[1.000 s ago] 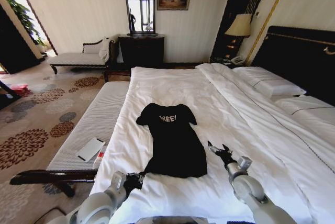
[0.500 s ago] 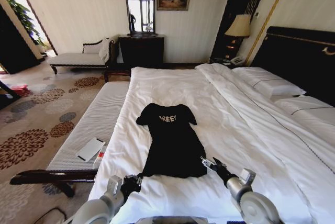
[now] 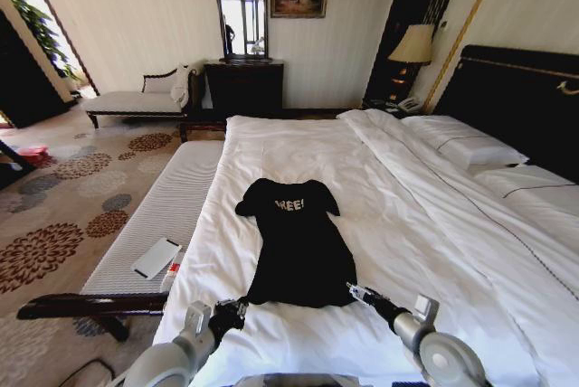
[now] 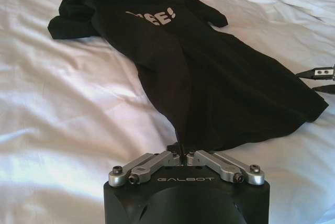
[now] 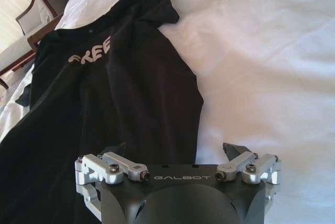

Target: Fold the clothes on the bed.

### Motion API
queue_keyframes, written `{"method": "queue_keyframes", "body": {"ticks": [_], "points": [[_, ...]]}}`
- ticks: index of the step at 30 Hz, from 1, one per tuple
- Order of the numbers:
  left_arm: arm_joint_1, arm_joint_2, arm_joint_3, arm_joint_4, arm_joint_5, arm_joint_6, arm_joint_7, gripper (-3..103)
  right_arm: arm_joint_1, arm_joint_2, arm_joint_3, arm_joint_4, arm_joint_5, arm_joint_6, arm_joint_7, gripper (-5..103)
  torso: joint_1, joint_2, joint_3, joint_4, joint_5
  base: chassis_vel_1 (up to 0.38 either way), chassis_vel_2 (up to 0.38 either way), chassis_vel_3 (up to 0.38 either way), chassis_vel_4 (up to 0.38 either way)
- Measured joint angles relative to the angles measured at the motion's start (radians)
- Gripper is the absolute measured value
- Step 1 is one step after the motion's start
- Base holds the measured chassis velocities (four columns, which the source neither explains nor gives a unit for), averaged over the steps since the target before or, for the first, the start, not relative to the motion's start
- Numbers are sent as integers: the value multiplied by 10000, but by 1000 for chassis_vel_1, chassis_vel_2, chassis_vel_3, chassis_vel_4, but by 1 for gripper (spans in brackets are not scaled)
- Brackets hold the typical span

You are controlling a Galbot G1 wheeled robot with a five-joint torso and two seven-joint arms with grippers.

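We note black T-shirt point(image 3: 300, 247) flat on bed point(image 3: 298, 147), collar away. Left gripper point(image 4: 184, 155) pinched onto near hem corner. Right gripper point(image 5: 175, 153) spread wide at opposite corner, poised for matching grip.

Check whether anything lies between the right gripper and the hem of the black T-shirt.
Nothing visible does. The right gripper sits open at the near right hem corner of the black T-shirt, with bare white duvet around it. The left gripper is shut on the other hem corner.

White "FREE!" – black T-shirt point(image 3: 303, 247), "GALBOT" – both end effector housings
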Motion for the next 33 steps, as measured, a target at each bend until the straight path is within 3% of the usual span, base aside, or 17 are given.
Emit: {"method": "queue_keyframes", "body": {"ticks": [17,21,23,25,28,29,33], "points": [[83,-21,-28,-43,25,-50,0,1,436,38,-765,-572,-579,-104,165,100,1,0,0,-2,-2,0,0,0,0],[114,-31,-48,-47,43,-72,1,1,504,63,-841,-571,-609,-99,187,82,0,0,0,-2,-1,0,0,0,0],[126,-37,-48,-45,58,-82,4,1,498,62,-841,-564,-609,-92,193,82,1,0,0,-1,-1,0,0,0,0],[133,-59,-28,-37,79,-96,11,1,464,50,-811,-508,-589,-56,205,71,1,0,0,-1,0,0,0,0,0],[123,-71,-13,-17,83,-100,13,1,448,43,-792,-487,-582,-26,205,65,0,0,0,0,0,0,0,0,0],[118,-88,-3,16,89,-120,15,1,431,40,-776,-473,-578,14,205,54,0,0,0,0,0,0,0,0,0],[172,-100,-1,28,121,-135,20,1,424,48,-776,-474,-581,64,206,44,1,0,0,0,0,0,0,0,0]]}}
